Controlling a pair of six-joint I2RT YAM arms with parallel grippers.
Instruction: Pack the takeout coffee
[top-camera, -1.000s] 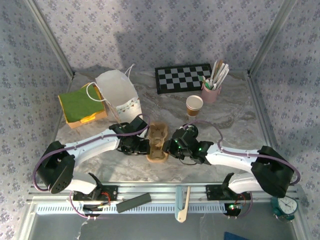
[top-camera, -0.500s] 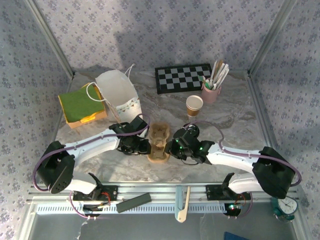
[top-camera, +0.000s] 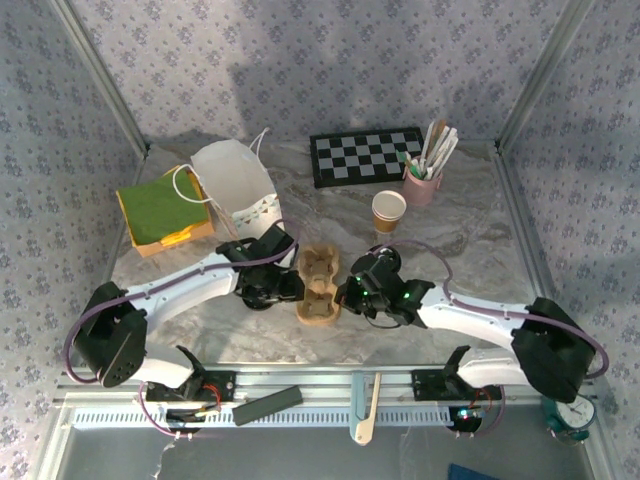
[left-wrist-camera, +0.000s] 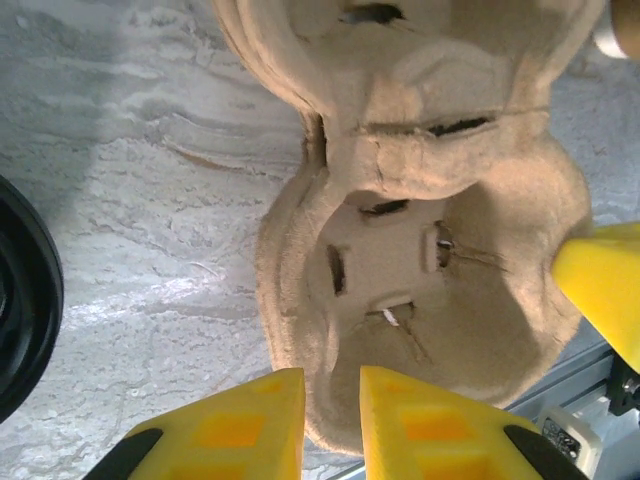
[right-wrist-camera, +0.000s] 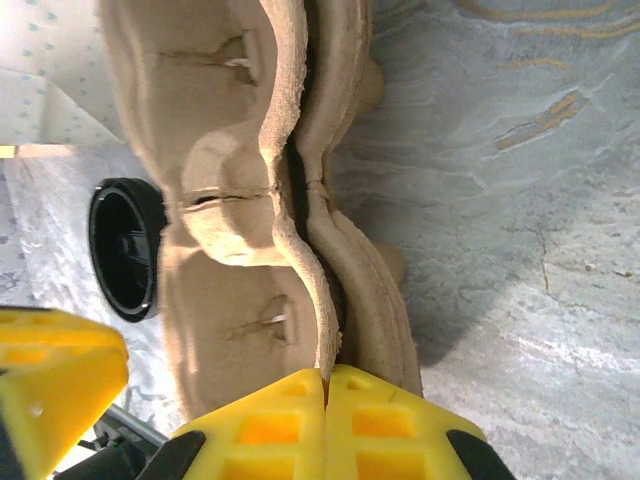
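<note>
Where your two arms meet at the near middle of the table, the brown pulp cup tray (top-camera: 320, 268) lies between them. Your right gripper (right-wrist-camera: 325, 390) is pinched fully together on one long rim of the tray. Your left gripper (left-wrist-camera: 332, 400) is closed to a narrow slit over the opposite rim, with nothing in the gap between its yellow fingers (left-wrist-camera: 245, 425). On the right wrist view, a round black object (right-wrist-camera: 125, 250) sits on the marble just beside the tray, on its left-arm side.

Farther out and to your right, the takeout coffee (top-camera: 389, 211) stands upright on the table, well apart from the tray and from both grippers. On your left stands the white paper bag (top-camera: 235, 185), mouth open, with a stack of green and yellow napkins (top-camera: 160, 210) just beside it. Behind the coffee is the pink cup of stirrers (top-camera: 422, 187), and the checkerboard (top-camera: 365, 156) lies at the back edge.
</note>
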